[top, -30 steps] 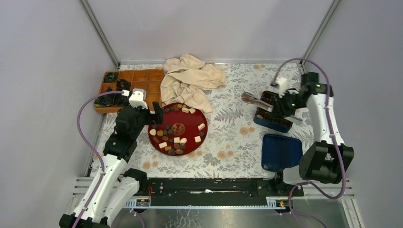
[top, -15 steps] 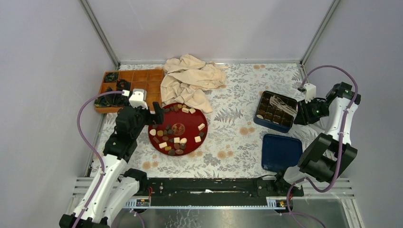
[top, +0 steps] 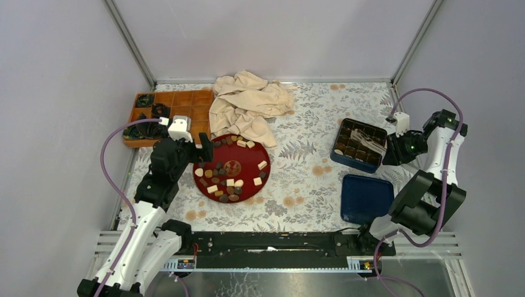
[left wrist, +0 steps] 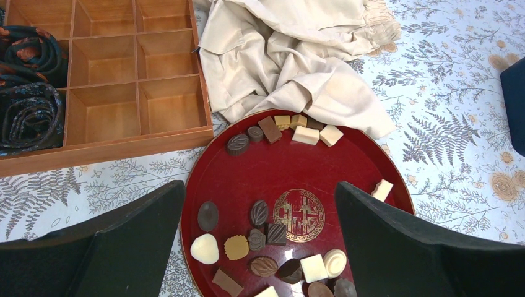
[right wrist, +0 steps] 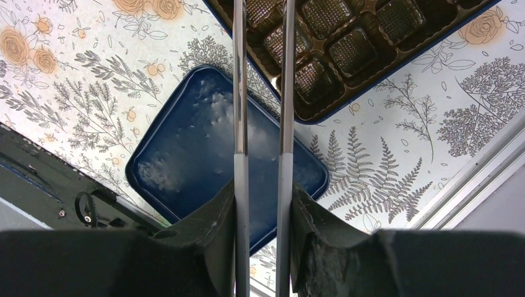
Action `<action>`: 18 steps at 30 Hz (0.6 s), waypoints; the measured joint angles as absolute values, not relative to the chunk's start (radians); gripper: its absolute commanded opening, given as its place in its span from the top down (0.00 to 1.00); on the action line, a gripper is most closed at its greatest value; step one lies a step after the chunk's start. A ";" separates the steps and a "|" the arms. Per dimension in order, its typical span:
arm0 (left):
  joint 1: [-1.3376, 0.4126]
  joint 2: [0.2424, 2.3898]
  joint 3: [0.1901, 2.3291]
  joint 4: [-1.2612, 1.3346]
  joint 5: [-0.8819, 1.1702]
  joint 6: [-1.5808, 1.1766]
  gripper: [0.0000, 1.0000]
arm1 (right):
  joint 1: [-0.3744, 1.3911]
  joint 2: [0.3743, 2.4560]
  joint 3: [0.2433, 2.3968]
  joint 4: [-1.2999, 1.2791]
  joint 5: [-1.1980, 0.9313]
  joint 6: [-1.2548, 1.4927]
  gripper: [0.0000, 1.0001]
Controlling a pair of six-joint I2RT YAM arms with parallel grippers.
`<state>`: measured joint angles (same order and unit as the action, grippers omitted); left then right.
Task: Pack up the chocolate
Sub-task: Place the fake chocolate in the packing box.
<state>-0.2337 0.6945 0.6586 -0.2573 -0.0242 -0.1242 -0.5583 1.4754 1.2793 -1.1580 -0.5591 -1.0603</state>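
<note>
My left gripper (left wrist: 260,192) gapes over the red plate (left wrist: 297,164), right gripper (right wrist: 263,204) clasps tongs (right wrist: 240,93); I'd pinch light, brittle chocolate (left wrist: 259,212) sidewise.

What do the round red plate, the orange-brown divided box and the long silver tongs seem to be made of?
The round red plate looks like lacquered wood or plastic: glossy surface, gold emblem at its centre.
The orange-brown divided box looks like wood with a matte finish: faint grain, thin slat dividers.
The long silver tongs look like polished metal: two narrow blades that reflect light.
</note>
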 measured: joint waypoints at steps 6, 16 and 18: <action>-0.234 0.694 0.659 -0.257 -0.024 -0.124 0.02 | -0.558 1.502 1.279 -1.135 -0.558 -1.057 0.89; -0.234 0.694 0.659 -0.257 -0.024 -0.124 0.02 | -0.558 1.541 1.267 -1.107 -0.550 -1.050 0.75; -0.234 0.694 0.659 -0.257 -0.024 -0.124 0.02 | -0.558 1.541 1.266 -1.105 -0.542 -1.049 0.73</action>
